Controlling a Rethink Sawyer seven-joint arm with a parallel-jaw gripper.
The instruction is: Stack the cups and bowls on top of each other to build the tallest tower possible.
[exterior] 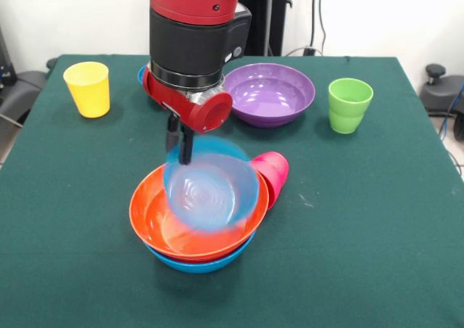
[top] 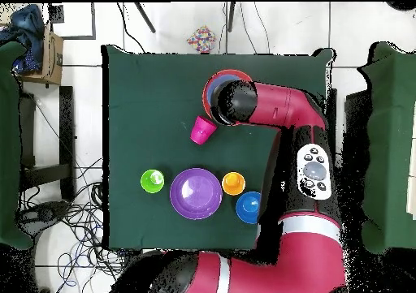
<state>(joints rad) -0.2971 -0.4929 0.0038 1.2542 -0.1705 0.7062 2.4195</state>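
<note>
My gripper (exterior: 181,152) is shut on the rim of a small light-blue bowl (exterior: 212,194). That bowl hangs tilted and blurred just over a large orange bowl (exterior: 148,215). The orange bowl is nested in a large light-blue bowl (exterior: 196,264), and together they form the tower's base near the table's middle. A magenta-pink cup (exterior: 274,172) (top: 202,131) lies on its side against the orange bowl's right rim. A yellow cup (exterior: 88,88) (top: 233,183), a purple bowl (exterior: 270,93) (top: 196,193) and a light-green cup (exterior: 349,104) (top: 152,180) stand apart. In the overhead view my arm hides the gripper.
A blue bowl (top: 249,207) sits near the robot's base, showing only as a sliver (exterior: 141,72) behind the arm in the front view. The green table (exterior: 377,219) ends in edges on all sides, and cables lie on the floor beyond it.
</note>
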